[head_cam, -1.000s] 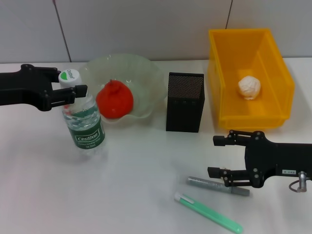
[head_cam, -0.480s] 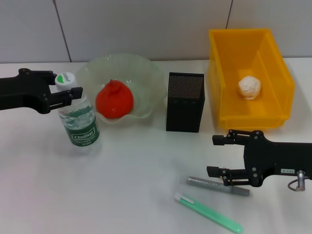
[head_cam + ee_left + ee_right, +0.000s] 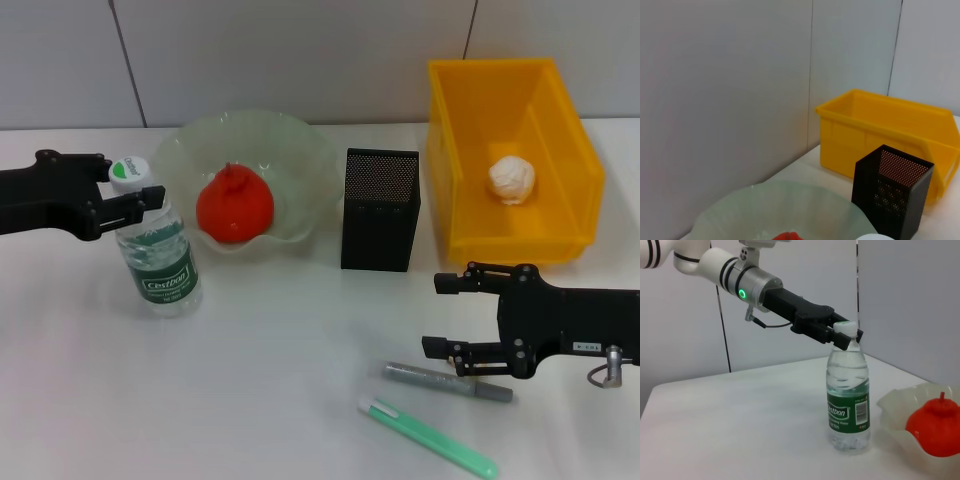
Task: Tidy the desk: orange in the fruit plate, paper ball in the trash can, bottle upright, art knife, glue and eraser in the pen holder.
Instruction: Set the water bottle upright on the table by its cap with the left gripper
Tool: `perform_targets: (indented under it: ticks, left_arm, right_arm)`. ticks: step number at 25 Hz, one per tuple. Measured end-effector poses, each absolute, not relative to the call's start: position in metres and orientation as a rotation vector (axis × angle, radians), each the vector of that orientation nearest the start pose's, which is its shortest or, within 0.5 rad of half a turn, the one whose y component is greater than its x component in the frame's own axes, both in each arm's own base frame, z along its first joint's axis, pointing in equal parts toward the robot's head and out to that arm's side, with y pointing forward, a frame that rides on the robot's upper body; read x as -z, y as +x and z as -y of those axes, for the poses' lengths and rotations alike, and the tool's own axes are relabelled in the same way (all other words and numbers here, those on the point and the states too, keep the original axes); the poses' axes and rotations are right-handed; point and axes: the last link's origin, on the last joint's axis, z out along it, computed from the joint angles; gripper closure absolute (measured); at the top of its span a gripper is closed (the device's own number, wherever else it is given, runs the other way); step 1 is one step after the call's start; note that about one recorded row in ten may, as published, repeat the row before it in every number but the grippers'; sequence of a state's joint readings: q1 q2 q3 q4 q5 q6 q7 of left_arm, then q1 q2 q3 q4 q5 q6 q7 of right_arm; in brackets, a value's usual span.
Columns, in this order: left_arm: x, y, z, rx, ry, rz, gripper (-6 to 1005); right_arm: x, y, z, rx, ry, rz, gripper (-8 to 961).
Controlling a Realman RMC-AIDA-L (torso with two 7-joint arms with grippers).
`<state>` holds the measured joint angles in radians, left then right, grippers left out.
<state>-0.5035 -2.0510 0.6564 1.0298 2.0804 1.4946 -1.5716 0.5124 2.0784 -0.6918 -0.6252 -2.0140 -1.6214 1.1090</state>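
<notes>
The bottle [image 3: 156, 250] stands upright on the table left of the fruit plate [image 3: 300, 160]. My left gripper [image 3: 128, 186] is shut on the bottle neck just under the cap, which also shows in the right wrist view [image 3: 843, 335]. The orange [image 3: 235, 207] lies in the fruit plate. The paper ball [image 3: 511, 180] lies in the yellow trash can [image 3: 570, 150]. My right gripper [image 3: 445, 315] is open, just above the grey glue stick [image 3: 447, 381]. The green art knife [image 3: 430, 437] lies in front of the glue stick. The eraser is out of view. The black pen holder [image 3: 380, 210] stands mid-table.
A grey panelled wall runs behind the table. In the left wrist view the pen holder [image 3: 892, 192] stands before the trash can [image 3: 880, 127], with the fruit plate's rim [image 3: 775, 200] close by.
The bottle has moved left and down with my left gripper. My right gripper has shifted very slightly.
</notes>
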Motion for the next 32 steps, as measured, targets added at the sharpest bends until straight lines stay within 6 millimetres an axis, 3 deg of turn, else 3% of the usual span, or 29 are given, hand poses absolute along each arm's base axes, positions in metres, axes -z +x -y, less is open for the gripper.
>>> perform_targets:
  ticks: [32]
  left_arm:
    - [-0.0766,-0.2611,-0.3654,0.419,-2.506,0.47,450]
  right_arm:
    - [0.0072,0.2614,-0.3167,-0.697,-2.801,-0.283,174]
